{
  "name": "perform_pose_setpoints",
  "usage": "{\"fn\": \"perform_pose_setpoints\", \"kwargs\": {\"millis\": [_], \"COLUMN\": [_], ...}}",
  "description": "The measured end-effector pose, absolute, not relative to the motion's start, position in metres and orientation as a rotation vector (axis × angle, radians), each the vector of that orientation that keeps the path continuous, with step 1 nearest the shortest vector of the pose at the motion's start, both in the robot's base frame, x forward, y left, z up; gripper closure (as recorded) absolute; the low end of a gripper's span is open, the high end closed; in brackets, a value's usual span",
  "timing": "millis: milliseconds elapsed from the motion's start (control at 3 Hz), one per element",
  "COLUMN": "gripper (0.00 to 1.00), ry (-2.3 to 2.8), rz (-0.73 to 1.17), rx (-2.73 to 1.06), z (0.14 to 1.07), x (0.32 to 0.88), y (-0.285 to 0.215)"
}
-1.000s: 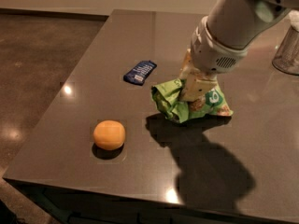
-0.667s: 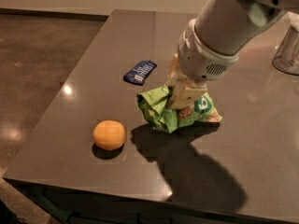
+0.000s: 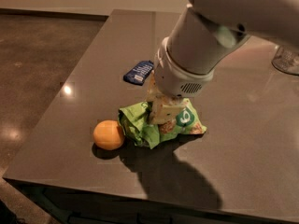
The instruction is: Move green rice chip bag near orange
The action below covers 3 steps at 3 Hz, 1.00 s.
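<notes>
1. The gripper (image 3: 162,116) stands low over the middle of the table (image 3: 243,125), its fingers (image 3: 156,97) pinching the crumpled top of the green rice chip bag (image 3: 138,125).
2. A second ago the bag lay well apart from the orange (image 3: 108,135), off toward 3 o'clock. It has since slid with the gripper across the tabletop.
3. The bag's near edge now sits just beside the orange, with the fruit at its 9 o'clock (touching or a hair apart, I cannot tell).
4. The orange has kept its place near the table's front-left corner. The small blue packet (image 3: 138,72) has also stayed, at about 11 o'clock from the bag.
5. My reading is that the carrying is done. What remains is to let go and lift clear without nudging the orange, which would roll easily.
</notes>
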<state>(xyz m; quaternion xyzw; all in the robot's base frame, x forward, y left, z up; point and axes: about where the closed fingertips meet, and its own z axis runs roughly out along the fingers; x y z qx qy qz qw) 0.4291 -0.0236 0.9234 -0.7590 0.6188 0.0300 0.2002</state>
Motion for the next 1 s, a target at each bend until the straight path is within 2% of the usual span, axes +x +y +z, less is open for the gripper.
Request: {"fn": "perform_pose_setpoints", "kwargs": {"millis": [333, 1000], "gripper": [0.81, 0.35], "ry": [1.774, 1.793], "rz": [0.062, 0.052], "rx": [-2.100, -2.077], "z": [0.9126, 0.9088], "x": [0.4353, 0.4381], "y": [-0.0256, -0.0268]}}
